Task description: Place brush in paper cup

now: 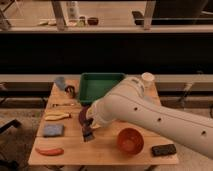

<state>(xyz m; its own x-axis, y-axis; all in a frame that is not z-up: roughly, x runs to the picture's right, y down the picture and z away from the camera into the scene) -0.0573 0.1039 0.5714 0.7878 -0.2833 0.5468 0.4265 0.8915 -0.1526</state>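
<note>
My gripper point(89, 128) hangs over the front left part of the wooden table point(105, 154), at the end of the big white arm that reaches in from the right. It is shut on the brush point(87, 135), whose dark end shows just below the fingers, lifted well above the table. The paper cup point(147, 78) is small and white. It stands at the far right back corner, partly behind the arm and well away from the gripper.
A green tray point(101, 86) sits at the back middle, with a blue-grey cup point(60, 82) to its left. A purple bowl point(83, 115) is just behind the gripper. An orange bowl point(130, 140) and a black block point(164, 149) are front right. A banana point(57, 116), a blue sponge point(53, 130) and a red object point(49, 151) lie at the left.
</note>
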